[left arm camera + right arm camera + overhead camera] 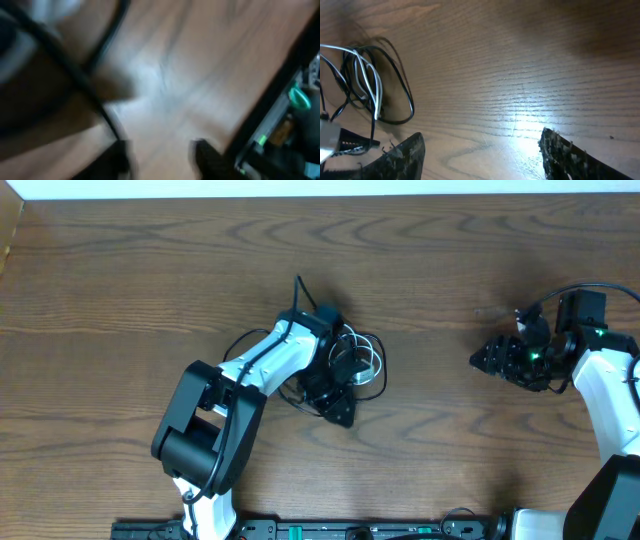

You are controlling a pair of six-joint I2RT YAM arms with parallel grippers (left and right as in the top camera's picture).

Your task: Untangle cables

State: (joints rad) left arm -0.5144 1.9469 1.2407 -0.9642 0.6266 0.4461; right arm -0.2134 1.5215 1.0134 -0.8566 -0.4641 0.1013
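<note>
The left hand [340, 410] is over the middle of the worktop [120, 280], its arm reaching in from the near edge and its tips pointing back toward that edge. Its wrist view is badly blurred. Two dark fingertips [207, 155] show at the bottom with bare wood between them, so the hand looks parted and nothing seems pinched. A dark cord crosses that view, too smeared to say which cord it is.

The tangle lies right under and just to the right of this hand, about midway between the left and right edges. The black cable [378, 378] makes the outer loops. The white cable [368, 356] runs through the inside of them, crossing the black strands in several places. The right wrist view shows this more clearly: the white cable [375, 87] threads among the black cable's [407, 97] loops, all lying flat on the wood.

Both cords look thin, light and limp, so I judge they will slide and drag together rather than hold their shape. A pinch on a single outer black strand, away from the crossings, or on a plug end if one can be found, seems the safest hold.

The right hand [487, 360] sits near the right edge, well apart from the tangle, with its fingers [400, 155] spread wide and empty.
</note>
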